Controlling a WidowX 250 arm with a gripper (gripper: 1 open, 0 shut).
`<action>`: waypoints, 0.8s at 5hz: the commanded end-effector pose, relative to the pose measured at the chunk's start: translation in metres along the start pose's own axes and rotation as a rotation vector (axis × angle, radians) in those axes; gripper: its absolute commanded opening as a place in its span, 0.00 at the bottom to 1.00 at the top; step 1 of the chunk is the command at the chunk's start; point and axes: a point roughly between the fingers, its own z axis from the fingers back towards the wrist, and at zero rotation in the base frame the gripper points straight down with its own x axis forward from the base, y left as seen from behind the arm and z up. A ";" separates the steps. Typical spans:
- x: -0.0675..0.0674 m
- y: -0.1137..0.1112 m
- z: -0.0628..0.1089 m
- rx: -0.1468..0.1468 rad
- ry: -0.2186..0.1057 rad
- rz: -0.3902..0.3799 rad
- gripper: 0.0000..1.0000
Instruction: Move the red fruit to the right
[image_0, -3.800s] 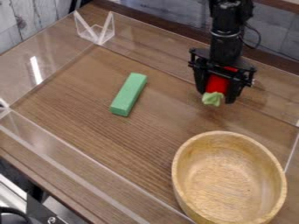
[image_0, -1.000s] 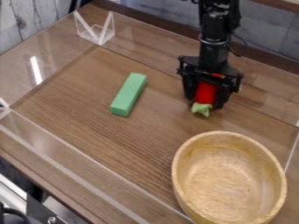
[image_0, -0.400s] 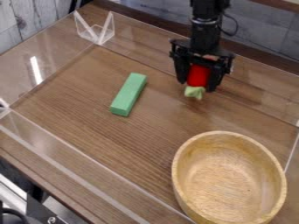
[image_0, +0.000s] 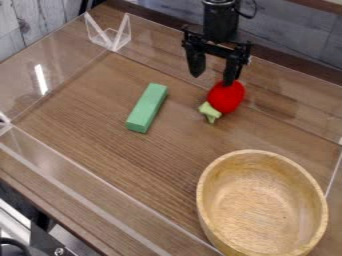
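Note:
The red fruit (image_0: 223, 98) is a small glossy red strawberry-like toy with a green stem end pointing down-left. It lies on the wooden table, right of the green block. My gripper (image_0: 217, 64) hangs above and just behind it. Its two dark fingers are spread apart and hold nothing. The fruit is free of the fingers.
A flat green rectangular block (image_0: 147, 106) lies left of the fruit. A wooden bowl (image_0: 262, 209) stands at the front right. Clear acrylic walls (image_0: 40, 75) ring the table, with a clear stand (image_0: 108, 33) at the back left.
The gripper carried the fruit left and back, then opened and rose. The fruit now lies free on the table below it.

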 end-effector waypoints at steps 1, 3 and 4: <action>-0.010 0.006 0.038 0.013 -0.087 -0.046 1.00; -0.027 -0.010 0.054 0.018 -0.082 -0.093 1.00; -0.032 -0.009 0.050 0.018 -0.079 -0.104 1.00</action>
